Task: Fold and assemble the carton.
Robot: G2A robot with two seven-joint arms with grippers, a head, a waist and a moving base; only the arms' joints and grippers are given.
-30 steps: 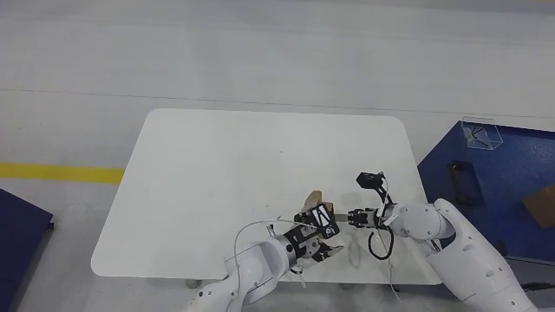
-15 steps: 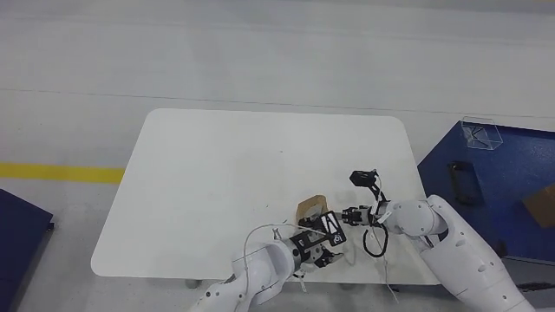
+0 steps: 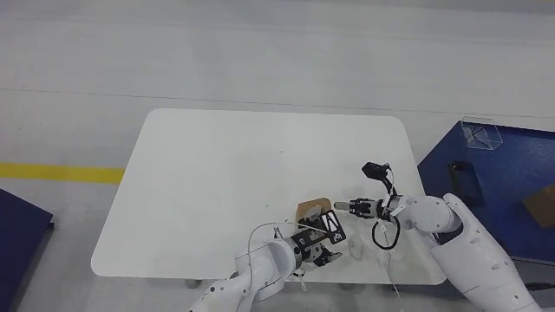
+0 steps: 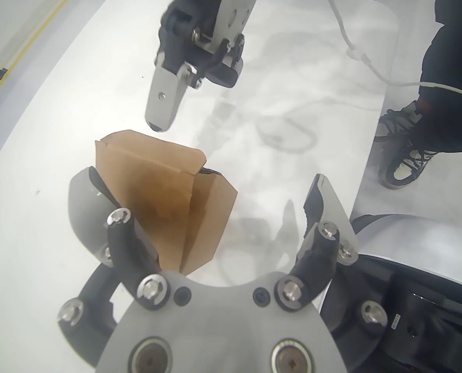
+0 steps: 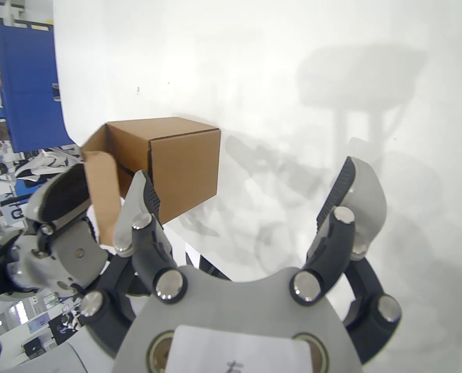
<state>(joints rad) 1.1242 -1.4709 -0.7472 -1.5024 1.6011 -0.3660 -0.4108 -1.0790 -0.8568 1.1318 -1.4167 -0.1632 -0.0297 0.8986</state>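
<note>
A small brown carton (image 3: 310,207) sits near the table's front edge, its flaps partly folded and one side open. In the left wrist view the carton (image 4: 164,203) rests against one finger of my open left gripper (image 4: 201,184), with the other finger well clear of it. My right gripper (image 5: 248,170) is open, and the carton (image 5: 184,164) stands just beside one of its fingers, outside the gap. A loose flap (image 5: 100,196) lies against the left gripper's finger (image 5: 60,192). From above, the left gripper (image 3: 325,230) and right gripper (image 3: 341,206) flank the carton.
The white table (image 3: 225,165) stretches bare to the back and left. Its front edge runs close behind the left gripper. A white cable (image 4: 355,56) trails over the table's corner. A blue platform (image 3: 486,182) with a clear box (image 3: 479,133) stands to the right.
The right gripper has moved only slightly, still reaching toward the carton. The carton has tipped and shifted slightly toward the left gripper.
</note>
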